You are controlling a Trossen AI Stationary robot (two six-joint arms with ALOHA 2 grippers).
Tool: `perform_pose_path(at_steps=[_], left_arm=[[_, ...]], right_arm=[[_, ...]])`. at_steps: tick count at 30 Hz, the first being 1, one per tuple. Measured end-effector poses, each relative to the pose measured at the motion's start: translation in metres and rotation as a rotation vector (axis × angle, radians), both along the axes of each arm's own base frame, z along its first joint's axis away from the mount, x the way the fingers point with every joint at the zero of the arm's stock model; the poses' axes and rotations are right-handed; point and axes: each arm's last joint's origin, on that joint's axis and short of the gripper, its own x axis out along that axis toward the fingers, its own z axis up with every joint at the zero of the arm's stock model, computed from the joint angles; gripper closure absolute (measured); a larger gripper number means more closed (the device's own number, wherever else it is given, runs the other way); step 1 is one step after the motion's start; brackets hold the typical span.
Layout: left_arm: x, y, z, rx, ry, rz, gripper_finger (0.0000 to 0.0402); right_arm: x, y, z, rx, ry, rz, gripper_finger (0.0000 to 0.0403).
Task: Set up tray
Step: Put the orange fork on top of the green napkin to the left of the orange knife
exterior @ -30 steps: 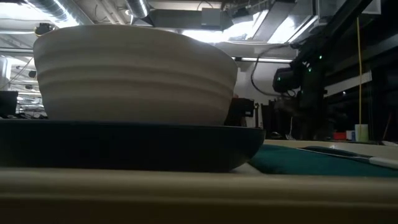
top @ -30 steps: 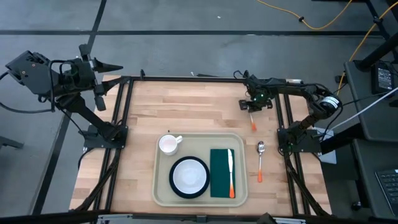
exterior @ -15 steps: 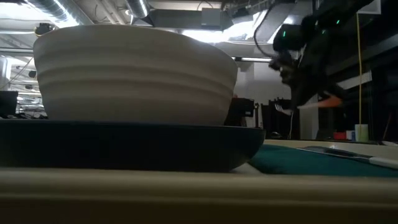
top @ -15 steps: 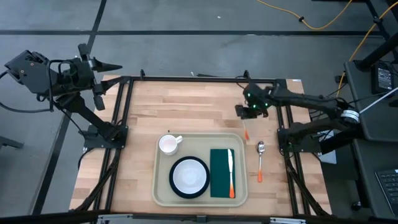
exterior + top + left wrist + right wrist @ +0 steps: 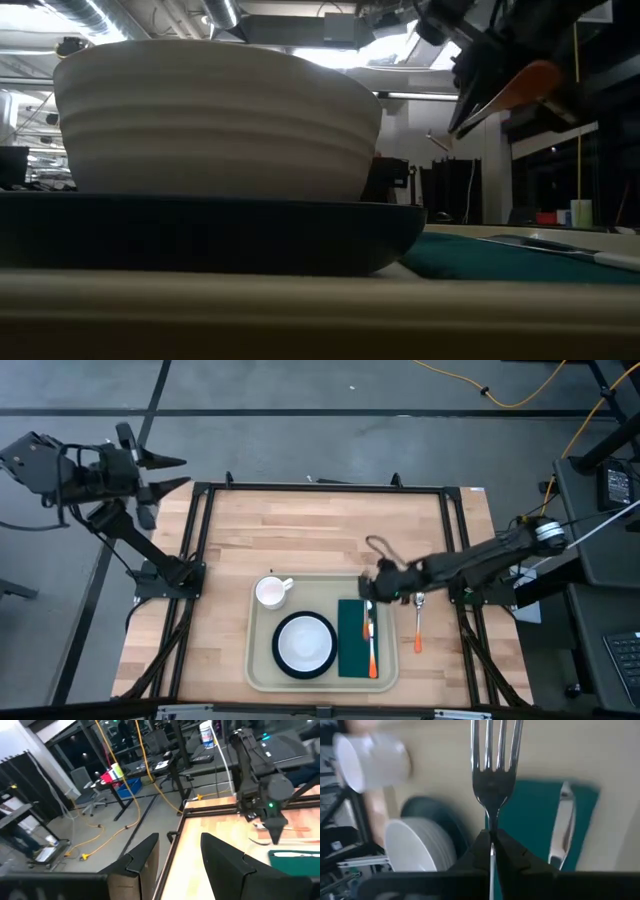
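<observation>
The right gripper (image 5: 372,592) is out over the tray (image 5: 262,660), stretched in low from the right side of the table (image 5: 300,535), and it has a fork (image 5: 492,765) pinched tight between its fingers (image 5: 480,851) — tines pointing forward in the right wrist view, hanging above the dark green napkin (image 5: 350,645). In the low view the fork's orange handle (image 5: 520,85) shows up high, tilted, well above the table top.

The cream tray sits at the near middle of the table, its rim close to the front edge. On it: a white bowl (image 5: 304,643) on a dark plate (image 5: 282,665) in the centre, a white mug (image 5: 270,592) at the far left corner, and the napkin along the right side with an orange-handled knife (image 5: 371,640) lying on it. A spoon (image 5: 418,622) with an orange handle lies on the wood just beside the tray's right rim.

The left gripper (image 5: 160,468) waits off the table's far left corner, fingers (image 5: 145,857) spread apart — nothing between them
</observation>
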Motion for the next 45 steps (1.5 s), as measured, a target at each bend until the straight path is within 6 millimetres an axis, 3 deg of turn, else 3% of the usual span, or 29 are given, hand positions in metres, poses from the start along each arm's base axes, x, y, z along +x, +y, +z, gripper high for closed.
perform_pose_path(at_steps=[7, 10, 17, 21, 27, 37, 45], left_arm=[[-0.015, 0.009, 0.000, -0.042, -0.018, -0.060, 0.0261], [-0.020, 0.013, 0.000, -0.044, -0.022, -0.079, 0.0261], [-0.028, 0.018, 0.000, -0.039, -0.030, -0.093, 0.0261], [-0.029, 0.019, -0.001, -0.044, -0.031, -0.102, 0.0261], [-0.030, 0.018, -0.001, -0.053, -0.026, -0.131, 0.0261], [-0.030, 0.018, -0.001, -0.054, -0.026, -0.133, 0.0261], [-0.030, 0.018, -0.001, -0.057, -0.027, -0.132, 0.0261]], right_arm=[[0.049, 0.053, -0.008, 0.035, 0.103, 0.031, 0.0391], [0.069, 0.066, -0.012, 0.004, 0.204, 0.041, 0.0391], [0.094, 0.086, -0.025, -0.047, 0.367, 0.034, 0.0391], [0.094, 0.094, -0.038, -0.037, 0.406, -0.003, 0.0391], [0.080, 0.104, -0.039, -0.029, 0.497, -0.031, 0.0391], [0.074, 0.105, -0.039, -0.015, 0.559, -0.014, 0.0391], [0.070, 0.103, -0.051, -0.018, 0.565, -0.016, 0.0391]])
